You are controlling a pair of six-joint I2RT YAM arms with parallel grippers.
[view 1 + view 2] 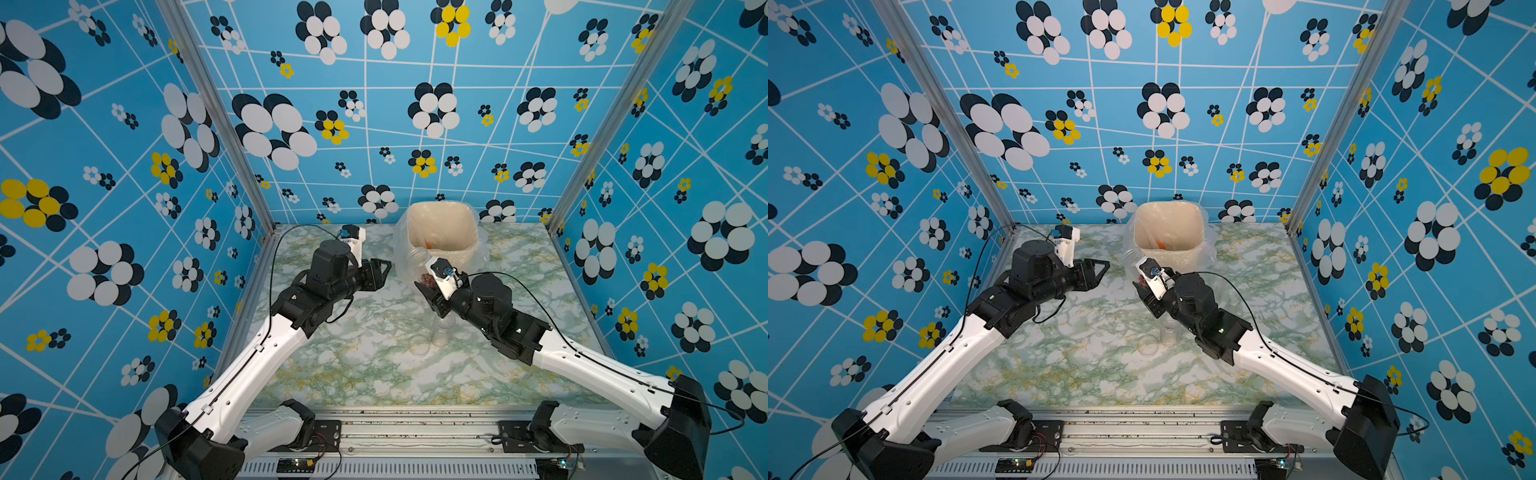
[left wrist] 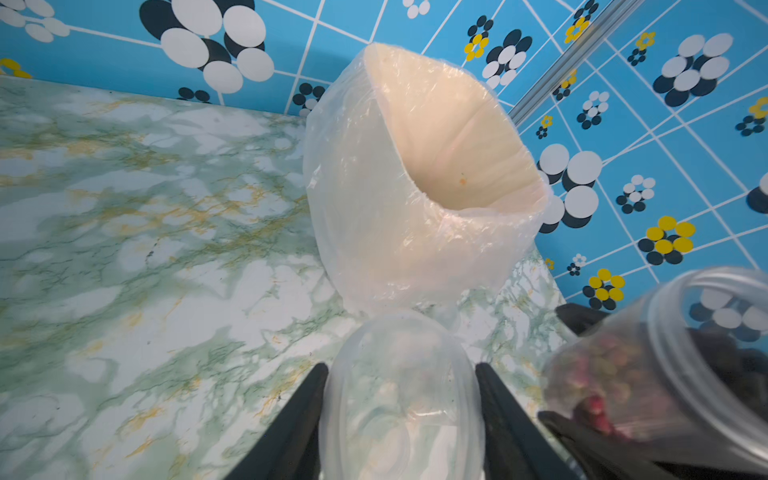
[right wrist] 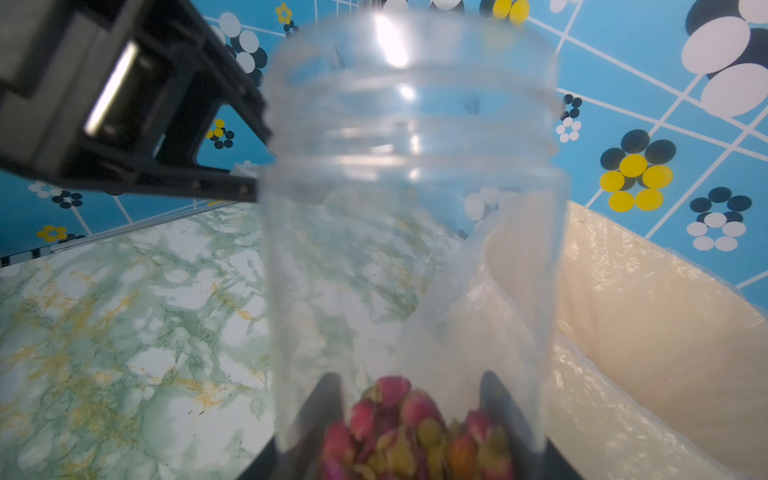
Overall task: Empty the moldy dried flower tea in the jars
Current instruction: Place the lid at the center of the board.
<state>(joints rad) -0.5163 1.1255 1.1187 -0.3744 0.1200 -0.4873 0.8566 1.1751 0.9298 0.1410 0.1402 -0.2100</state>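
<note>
Dried flower tea (image 3: 415, 428): pinkish-red buds heaped at the base of the open jar (image 3: 415, 249). I see none spilled.

The jar has no lid and its threads are bare. In both top views it is tilted, mouth toward 11 o'clock.

Right gripper (image 3: 411, 397): jaws clamped on the jar's lower body, one finger on each side.

The jar hangs just off the bin (image 1: 440, 220) at the bin's 7 o'clock corner. Its mouth is over the plastic liner's skirt, not over the opening.

Left gripper (image 2: 399, 376): at 9 o'clock from the jar and apart from it. Its jaws are at a middling gap, closed on a clear lid (image 2: 401, 399).

At 6 o'clock from the held jar, a second jar (image 1: 440, 332) stands upright on the marbled table (image 1: 353, 365). It looks empty. A loose lid (image 1: 419, 345) lies just beside it at 8 o'clock.

Progress, my reading: one jar is done, and this one is uncapped but not poured.

Left to do: bring the mouth over the bin's opening, tip it past level, and let the buds drop.

There is something orange low in the bin; I can't tell what it is.
</note>
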